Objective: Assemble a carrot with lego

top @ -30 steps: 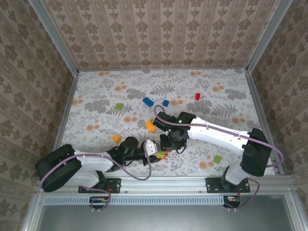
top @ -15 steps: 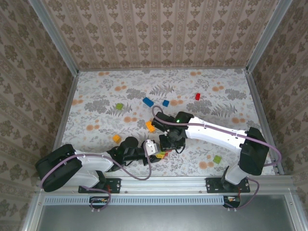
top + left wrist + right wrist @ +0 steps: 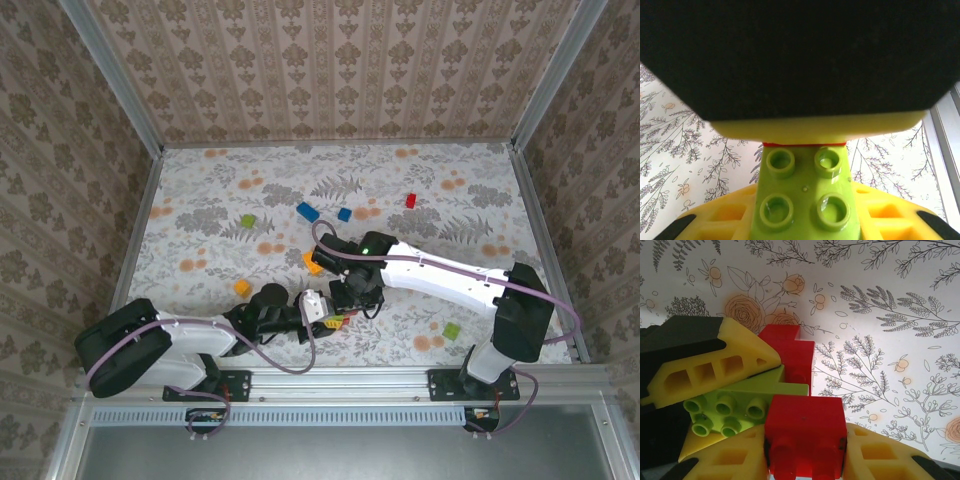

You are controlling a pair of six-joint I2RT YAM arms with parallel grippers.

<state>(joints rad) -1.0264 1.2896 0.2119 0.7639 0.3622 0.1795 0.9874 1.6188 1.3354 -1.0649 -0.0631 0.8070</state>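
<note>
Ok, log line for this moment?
left end effector: shut on green brick | right end effector: shut on red brick | bricks: adjacent

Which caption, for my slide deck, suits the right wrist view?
Right gripper holds a red brick beside the green brick gripped by the left gripper.

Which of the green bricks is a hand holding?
The green brick clamped in the left hand; the far-left one and the near-right one lie loose.

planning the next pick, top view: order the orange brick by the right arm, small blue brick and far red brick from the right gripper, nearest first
From the right gripper:
1. orange brick, just beyond it, slightly left.
2. small blue brick, farther back, mid table.
3. far red brick, back right.
</note>
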